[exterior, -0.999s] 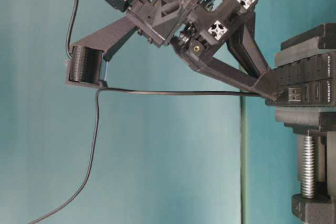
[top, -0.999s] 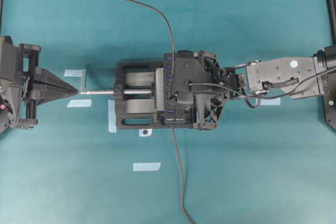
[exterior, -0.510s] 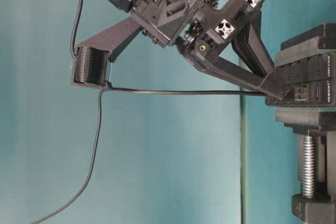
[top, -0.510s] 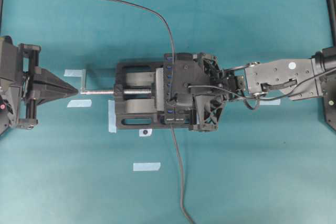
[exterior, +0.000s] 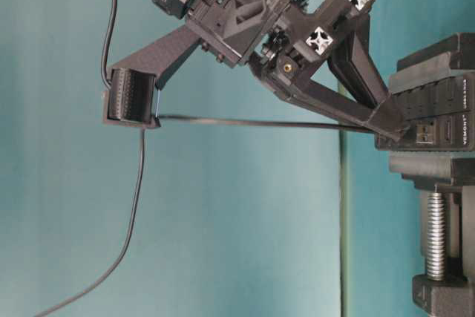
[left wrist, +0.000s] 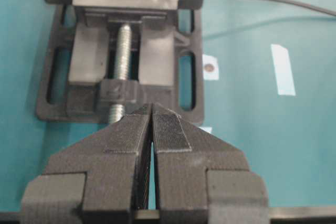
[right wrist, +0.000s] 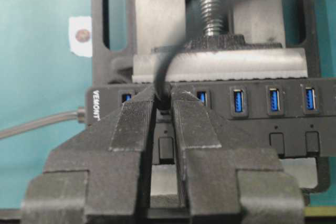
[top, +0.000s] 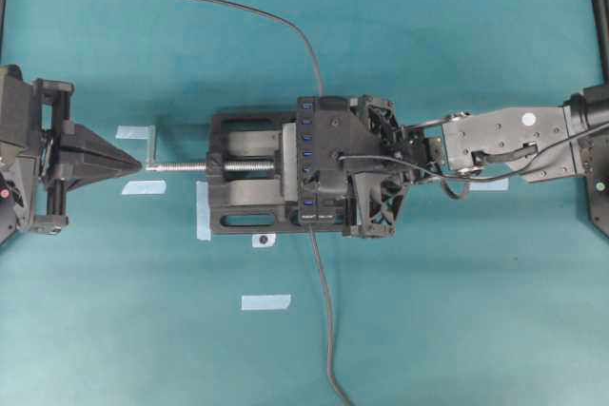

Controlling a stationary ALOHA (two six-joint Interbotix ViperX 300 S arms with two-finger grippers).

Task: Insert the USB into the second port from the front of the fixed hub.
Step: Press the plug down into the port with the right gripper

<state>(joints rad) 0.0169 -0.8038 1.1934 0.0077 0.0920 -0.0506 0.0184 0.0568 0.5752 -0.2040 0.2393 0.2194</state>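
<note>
- The right claw [right wrist: 163,109] is pinched down narrow on the USB [right wrist: 165,101], whose small black plug sits between the fingertips right at the face of the fixed hub [right wrist: 294,106].
- In the right wrist view the plug meets the hub between the first blue slot by the "VEMONT" end and the next visible blue slot; how deep it sits in the port is hidden by the fingers [right wrist: 191,129].
- The USB's thin dark cable [exterior: 252,122] runs out from the fingertips, level and taut in the table-level view, past a ribbed black block [exterior: 130,98] on the right arm, then hangs down in a loose curve.
- From overhead, the right claw [top: 319,173] lies over the hub [top: 306,135], covering its right side, with the blue slots left of it in plain sight.
- The hub is clamped in a black vise [top: 245,183] with a silver screw [top: 181,166] pointing left across the teal table [top: 457,311].
- A second dark cable [top: 324,311] leaves the hub's lower end and trails off the bottom edge.
- Pale tape strips [top: 265,302] lie on the table near the vise.
- The left claw [left wrist: 152,111] is closed with nothing between its pads, hovering just short of the screw's handle end, apart from the vise [left wrist: 189,72].
</note>
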